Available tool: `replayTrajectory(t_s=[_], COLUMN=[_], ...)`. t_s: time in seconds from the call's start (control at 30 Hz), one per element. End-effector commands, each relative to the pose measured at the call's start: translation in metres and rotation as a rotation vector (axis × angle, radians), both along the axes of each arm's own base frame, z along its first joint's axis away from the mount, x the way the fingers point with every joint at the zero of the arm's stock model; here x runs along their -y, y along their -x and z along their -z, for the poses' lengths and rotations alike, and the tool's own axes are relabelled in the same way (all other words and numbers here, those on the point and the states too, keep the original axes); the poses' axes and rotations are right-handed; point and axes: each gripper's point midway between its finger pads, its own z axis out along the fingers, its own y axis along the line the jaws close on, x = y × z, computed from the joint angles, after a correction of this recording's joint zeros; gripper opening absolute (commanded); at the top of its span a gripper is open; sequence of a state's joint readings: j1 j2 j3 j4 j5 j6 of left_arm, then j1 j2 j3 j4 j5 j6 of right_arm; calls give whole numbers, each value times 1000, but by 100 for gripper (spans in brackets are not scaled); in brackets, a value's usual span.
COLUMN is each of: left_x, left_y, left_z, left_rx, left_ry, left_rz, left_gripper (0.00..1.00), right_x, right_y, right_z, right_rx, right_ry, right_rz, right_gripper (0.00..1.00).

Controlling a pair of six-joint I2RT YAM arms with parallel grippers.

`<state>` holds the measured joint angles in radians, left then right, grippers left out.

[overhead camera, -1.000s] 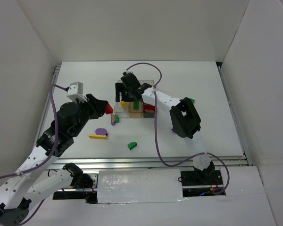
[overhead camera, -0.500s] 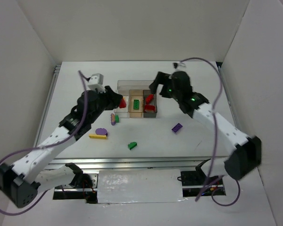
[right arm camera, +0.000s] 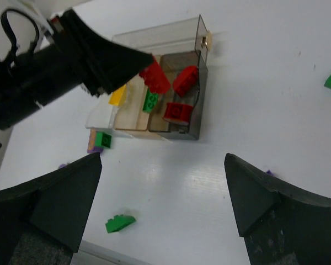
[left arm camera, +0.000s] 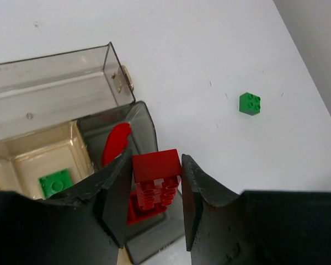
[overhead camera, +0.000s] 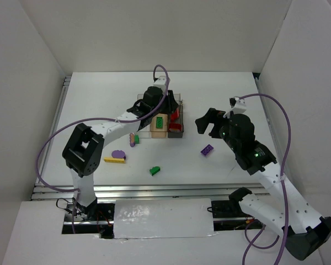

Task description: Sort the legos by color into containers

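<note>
Far left on the white bench (overhead camera: 94, 105): a yellow brick (overhead camera: 113, 160) lying flat, a purple oval piece (overhead camera: 118, 154) touching its far edge. Just right of these, near the left corner of the bins, a small stack (overhead camera: 133, 139) of purple and green pieces; nearer the arms, apart from everything, a loose green brick (overhead camera: 154, 171). Next, the containers (overhead camera: 159, 132) clustered mid-bench: a yellow piece (right arm camera: 117, 95) in a clear one at the left, a flat green brick (left arm camera: 55, 182) in the tan bin (left arm camera: 22, 163), a red oval piece (left arm camera: 115, 142) and a studded red piece (right arm camera: 176, 110) in the dark bin (left arm camera: 148, 124). Reaches over that cluster with the left end effector (left arm camera: 156, 172) and pinches a red brick (left arm camera: 156, 163) between both fingers, right above the dark bin. Further right, a purple brick (overhead camera: 207, 149) alone on the bench. Holds the right end effector (overhead camera: 207, 123) spread wide and empty, up off the bench, right of the containers and apart from them. Far right, a small green square brick (left arm camera: 249, 104), well apart from the bins.
</note>
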<state>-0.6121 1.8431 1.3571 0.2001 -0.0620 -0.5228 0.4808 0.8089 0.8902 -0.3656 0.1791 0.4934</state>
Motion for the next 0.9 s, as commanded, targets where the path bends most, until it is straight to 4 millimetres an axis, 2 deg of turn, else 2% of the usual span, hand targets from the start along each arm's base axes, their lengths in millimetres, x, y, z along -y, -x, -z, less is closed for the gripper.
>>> replayTrajectory(t_s=[0.0, 0.07, 0.13, 0.2, 0.27, 0.3, 0.33, 0.37, 0.4, 0.43, 0.53, 0.6, 0.63, 0.7, 0.73, 0.8, 0.83, 0.87], left_x=[19, 23, 26, 24, 24, 26, 27, 28, 29, 32, 25, 15, -2, -22, -40, -53, -66, -70], left_y=[-22, -26, -29, -32, -31, -29, -29, -27, -21, -20, -10, 4, 7, 19, 31, 47, 69, 81], left_z=[-12, -11, -2, 9, 11, 13, 12, 7, 11, -2, -27, -55, -83, -89, -95, -86, -63, -50], left_rx=[75, 75, 69, 47, 50, 52, 54, 62, 59, 96, 136, 171, 211, 205, 179, 127, 33, -3], left_ry=[6, 7, 8, -12, -11, -5, 0, 13, 19, 59, 113, 139, 148, 120, 82, 2, -74, -111], left_rz=[33, 36, 36, 15, 22, 33, 42, 53, 73, 89, 73, 70, 5, -45, -85, -77, -67, -43], left_gripper=[13, 27, 34, 37, 48, 55, 72, 80, 85, 99, 100, 99, 100, 99, 99, 99, 99, 99], right_x=[2, -1, -3, -3, -4, -5, -5, -6, -6, -8, -19, -18, -16, -16, -17, -17, -17, -19], right_y=[6, 8, 7, 7, 6, 6, 6, 6, 5, 5, 6, 3, 1, -3, -3, -6, -6, -5], right_z=[12, 12, 14, 13, 12, 12, 13, 14, 14, 17, 23, 29, 33, 43, 48, 57, 59, 62], right_rx=[-28, -25, -31, -30, -26, -26, -26, -28, -30, -38, -62, -76, -91, -125, -148, -187, -192, -194], right_ry=[34, 25, 24, 22, 24, 24, 26, 29, 29, 37, 38, 43, 38, 43, 45, 40, 36, 36], right_rz=[-22, -41, -48, -52, -57, -62, -64, -66, -69, -76, -133, -122, -101, -86, -81, -57, -58, -66], right_gripper=[100, 100, 100, 100, 100, 100, 100, 100, 100, 100, 100, 100, 100, 100, 100, 100, 100, 100])
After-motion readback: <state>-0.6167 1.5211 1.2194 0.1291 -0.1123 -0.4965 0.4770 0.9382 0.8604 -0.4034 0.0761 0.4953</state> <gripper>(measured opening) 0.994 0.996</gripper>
